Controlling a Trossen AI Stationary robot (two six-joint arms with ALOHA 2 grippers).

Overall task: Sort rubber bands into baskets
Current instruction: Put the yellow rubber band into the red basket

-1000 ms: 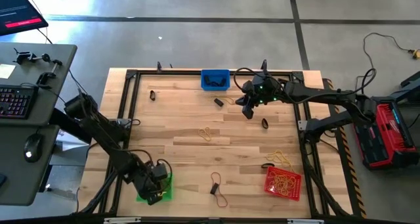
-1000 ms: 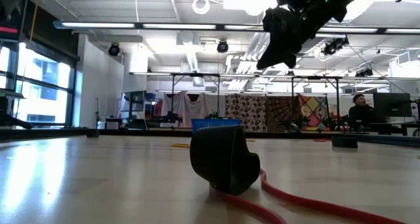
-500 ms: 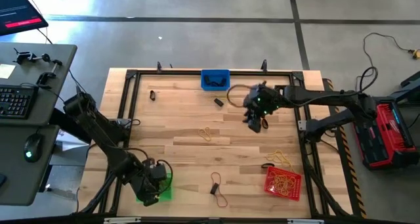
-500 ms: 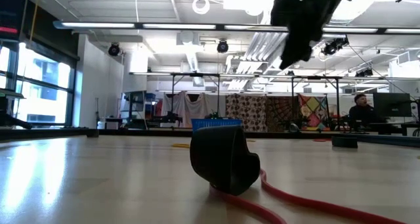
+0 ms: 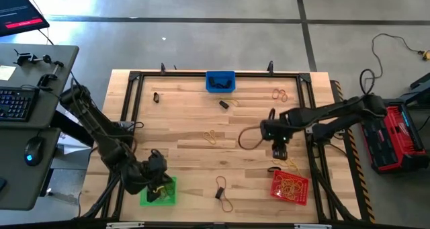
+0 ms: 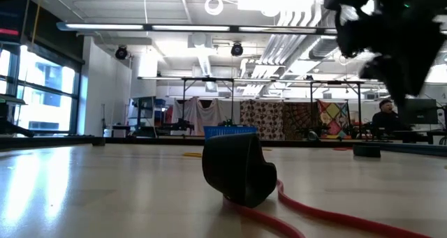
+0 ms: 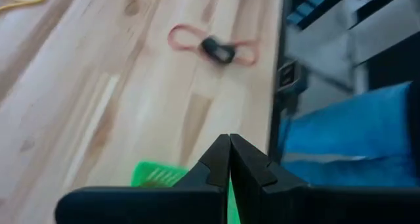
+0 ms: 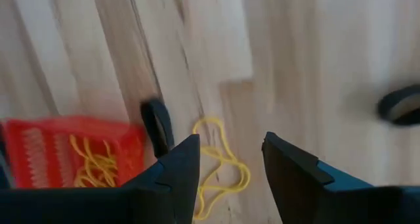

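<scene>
Bands lie scattered across my table and in two of three baskets. Red basket, at the near right corner, holds a heap of yellow bands; green basket, at the near left, holds a yellow strand or two; blue basket sits at the middle of the far edge with something dark inside.

My right pincer hangs over the boards just beyond the red basket, fingers partly open with nothing between them. Its wrist view shows a loose yellow band on the wood between the fingers, and a black band beside the red basket's wall.

My left pincer is at the far edge of the green basket, fingers pressed fully together; I cannot tell whether anything is pinched between them.

Loose items elsewhere: a red band tangled with a black one near the front edge, which also fills the low view; a yellow pair at mid-table; a black band below the blue basket; another black band far left; and reddish bands at the far right.
</scene>
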